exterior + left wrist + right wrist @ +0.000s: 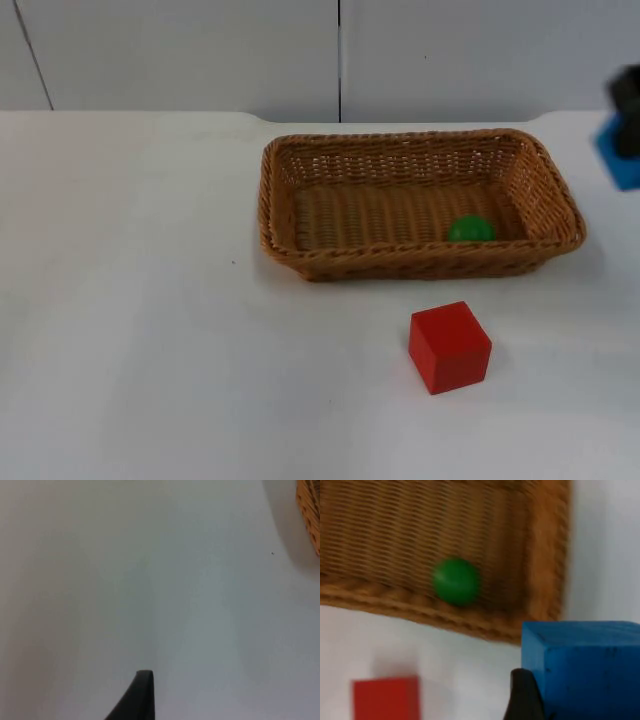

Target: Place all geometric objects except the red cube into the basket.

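A blue block (585, 667) rides clamped in the right hand (626, 125), raised above the desk (130, 300) just beyond the basket's right end. The basket (420, 262) sits at mid-desk and already holds a green ball (470, 229), which lies against the near wall toward the right end. In the right wrist view the ball rests inside the wicker while the block hangs close in front of the camera, one black fingertip against its side.

The red cube (450, 347) stands on the desk just in front of the basket, apart from it, where the task says it should remain.

The left hand (137, 700) waits over bare desk to the left of the basket, whose edge is just in sight from that wrist; whether that hand is apart or together cannot be told.

The step in hand appears to be carrying the block to the basket. The next move likely calls for swinging the right hand leftward over the rim, then lowering and letting go above the bare wicker floor, clear of the ball. With that, the sorting would seem complete.
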Robot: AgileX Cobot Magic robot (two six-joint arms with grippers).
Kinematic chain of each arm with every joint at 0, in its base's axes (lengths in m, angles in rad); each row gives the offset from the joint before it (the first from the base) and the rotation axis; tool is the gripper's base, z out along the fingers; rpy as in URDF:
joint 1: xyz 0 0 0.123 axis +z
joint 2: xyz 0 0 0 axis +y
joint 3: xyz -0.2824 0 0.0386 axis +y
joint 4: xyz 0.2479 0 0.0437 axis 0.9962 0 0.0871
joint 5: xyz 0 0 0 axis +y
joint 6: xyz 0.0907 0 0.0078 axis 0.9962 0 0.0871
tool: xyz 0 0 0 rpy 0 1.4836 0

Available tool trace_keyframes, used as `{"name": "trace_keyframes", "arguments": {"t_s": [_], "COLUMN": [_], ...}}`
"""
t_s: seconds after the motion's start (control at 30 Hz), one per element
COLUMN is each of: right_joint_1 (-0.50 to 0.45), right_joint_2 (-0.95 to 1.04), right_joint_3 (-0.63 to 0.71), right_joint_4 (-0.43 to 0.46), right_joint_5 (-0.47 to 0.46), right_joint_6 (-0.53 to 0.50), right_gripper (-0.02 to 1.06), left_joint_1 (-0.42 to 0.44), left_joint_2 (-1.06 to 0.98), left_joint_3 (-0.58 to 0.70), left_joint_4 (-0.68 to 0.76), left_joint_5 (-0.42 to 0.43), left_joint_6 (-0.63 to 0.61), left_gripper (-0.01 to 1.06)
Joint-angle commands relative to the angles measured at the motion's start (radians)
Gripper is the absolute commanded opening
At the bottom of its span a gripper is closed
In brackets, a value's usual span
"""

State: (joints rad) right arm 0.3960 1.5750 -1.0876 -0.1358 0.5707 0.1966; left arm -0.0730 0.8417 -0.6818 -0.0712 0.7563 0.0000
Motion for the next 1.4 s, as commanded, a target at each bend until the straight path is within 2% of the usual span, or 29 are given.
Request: {"name": "trace_keyframes", "arguments": {"t_s": [0.0,0.03,0.13,0.17,0.2,0.3,0.47,0.57,0.7,0.8,0.83,0.93,1.0,1.1,1.2,1.37], "right_joint_1": [0.067,0.067,0.123,0.142,0.142,0.152,0.152,0.152,0.152,0.152,0.152,0.152,0.152,0.152,0.152,0.152], "right_joint_2": [0.12,0.12,0.298,0.39,0.39,0.542,0.676,0.714,0.742,0.765,0.765,0.774,0.763,0.735,0.698,0.581], "right_joint_3": [-0.16,-0.16,-0.382,-0.494,-0.494,-0.67,-0.8,-0.814,-0.814,-0.814,-0.814,-0.814,-0.816,-0.816,-0.816,-0.816], "right_joint_4": [0.007,0.007,0.007,0.007,0.007,0.016,0.042,0.044,0.071,0.071,0.071,0.082,0.09,0.094,0.097,0.099], "right_joint_5": [0.036,0.036,0.098,0.122,0.122,0.155,0.182,0.178,0.171,0.171,0.171,0.171,0.164,0.158,0.158,0.212], "right_joint_6": [-0.014,-0.014,-0.014,-0.014,-0.014,-0.024,-0.024,-0.024,-0.033,-0.033,-0.033,-0.033,-0.033,-0.033,-0.033,-0.058], "right_gripper": [0.0,0.0,0.0,0.0,0.0,0.0,0.0,0.02,0.13,0.33,0.33,0.6,0.72,0.78,0.78,0.78], "left_joint_1": [0.005,0.005,0.005,0.005,0.005,0.005,0.005,0.005,0.005,0.005,0.005,0.005,0.005,0.005,0.005,0.005], "left_joint_2": [-0.005,-0.005,-0.005,-0.005,-0.005,-0.005,-0.005,-0.005,-0.005,-0.005,-0.005,-0.005,-0.005,-0.005,-0.005,-0.005], "left_joint_3": [0.001,0.001,0.001,0.001,0.001,0.001,0.001,0.001,0.001,0.001,0.001,0.001,0.001,0.001,0.001,0.001], "left_joint_4": [-0.018,-0.018,-0.018,-0.018,-0.018,-0.018,-0.018,-0.018,-0.018,-0.018,-0.018,-0.018,-0.018,-0.018,-0.018,-0.018], "left_joint_5": [-0.007,-0.007,-0.007,-0.007,-0.007,-0.007,-0.007,-0.007,-0.007,-0.007,-0.007,-0.009,-0.01,-0.01,-0.01,-0.01], "left_joint_6": [0.0,0.0,0.0,0.0,0.0,0.0,0.0,0.0,0.0,0.0,0.0,0.0,0.0,0.0,0.0,0.0], "left_gripper": [1.05,1.05,1.05,1.05,1.05,1.05,1.05,1.05,1.05,1.05,1.05,1.05,1.05,1.05,1.05,1.05]}}
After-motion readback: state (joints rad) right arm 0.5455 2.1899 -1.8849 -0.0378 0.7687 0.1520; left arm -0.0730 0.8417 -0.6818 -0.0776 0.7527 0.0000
